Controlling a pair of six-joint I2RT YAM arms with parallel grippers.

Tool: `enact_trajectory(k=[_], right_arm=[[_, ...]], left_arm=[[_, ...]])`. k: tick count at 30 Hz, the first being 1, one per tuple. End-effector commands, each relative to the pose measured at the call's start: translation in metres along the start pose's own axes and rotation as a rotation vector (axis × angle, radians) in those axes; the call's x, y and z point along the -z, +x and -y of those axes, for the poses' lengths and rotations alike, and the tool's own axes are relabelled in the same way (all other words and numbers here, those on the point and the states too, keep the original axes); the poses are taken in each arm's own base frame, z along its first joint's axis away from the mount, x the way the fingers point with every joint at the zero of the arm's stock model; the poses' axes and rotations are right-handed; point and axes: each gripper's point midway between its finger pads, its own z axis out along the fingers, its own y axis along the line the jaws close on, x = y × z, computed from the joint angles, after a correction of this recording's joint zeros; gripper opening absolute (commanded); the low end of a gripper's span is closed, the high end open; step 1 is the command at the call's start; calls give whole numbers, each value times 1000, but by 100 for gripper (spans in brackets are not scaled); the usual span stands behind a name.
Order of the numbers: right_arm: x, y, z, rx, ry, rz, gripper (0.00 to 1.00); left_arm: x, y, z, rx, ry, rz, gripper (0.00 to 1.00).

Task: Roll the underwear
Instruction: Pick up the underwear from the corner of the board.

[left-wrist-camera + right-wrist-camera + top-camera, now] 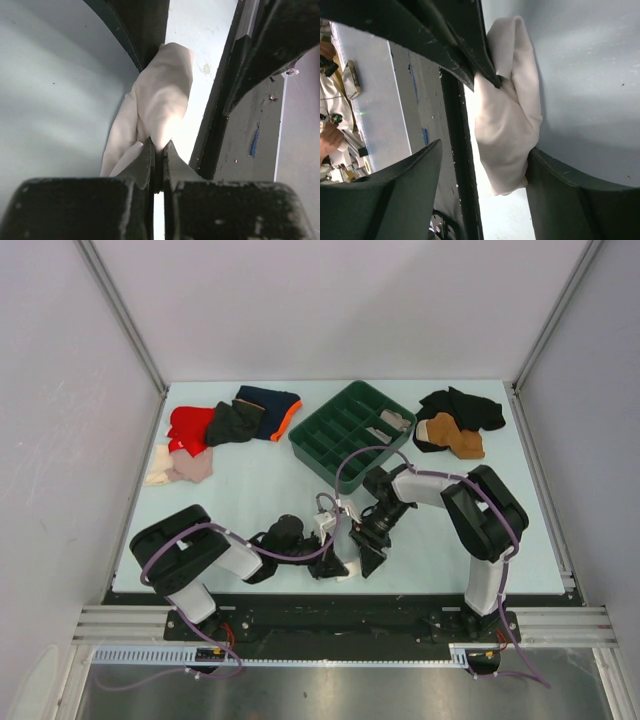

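The underwear (161, 95) is a small white bunched cloth lying on the pale table close to its near edge. My left gripper (158, 146) is shut on the cloth's near end, with cloth pinched between the tips. In the right wrist view the underwear (507, 125) lies between my right gripper's (485, 147) wide-open fingers and touches the right finger (565, 195). In the top view both grippers, left (332, 562) and right (368, 552), meet tip to tip at the table's front middle and hide most of the cloth.
A green compartment tray (318, 452) stands at the back middle. Black and tan-brown garments (458, 422) lie back right. Red, dark and navy garments (225, 420) and a pink-beige cloth (185, 466) lie back left. The table's dark front edge (454, 150) runs right beside the underwear.
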Motion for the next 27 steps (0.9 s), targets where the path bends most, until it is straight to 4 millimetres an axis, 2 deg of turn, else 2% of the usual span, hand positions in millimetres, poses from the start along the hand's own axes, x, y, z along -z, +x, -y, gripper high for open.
enact_trajectory(k=[1, 9, 13, 14, 15, 16, 19, 22, 23, 24, 27], right_arm=[[-24, 15, 33, 24, 136, -128, 66], [-23, 10, 42, -4, 186, -114, 59], [-25, 7, 41, -4, 177, -115, 46], [-27, 7, 42, -10, 173, -121, 35], [-27, 6, 42, -11, 172, -124, 29], [-28, 6, 41, -10, 168, -128, 18], [-30, 6, 40, -7, 155, -139, 0], [-27, 5, 36, -2, 138, -125, 0], [-24, 4, 35, 1, 134, -115, 0], [-19, 1, 32, -2, 121, -91, 0], [-9, -6, 24, 15, 104, -46, 0]], left_arm=[[12, 45, -38, 64, -184, -118, 2], [7, 45, -36, 62, -173, -126, 2], [5, 45, -36, 62, -173, -128, 2], [5, 45, -36, 62, -173, -128, 3], [5, 45, -36, 60, -175, -128, 3], [5, 45, -37, 62, -178, -130, 3], [7, 43, -37, 59, -189, -122, 8], [14, 34, -37, 41, -219, -82, 21], [17, 28, -37, 31, -232, -58, 32], [22, 10, -30, -1, -232, -1, 37], [42, -11, -31, -57, -311, 70, 55]])
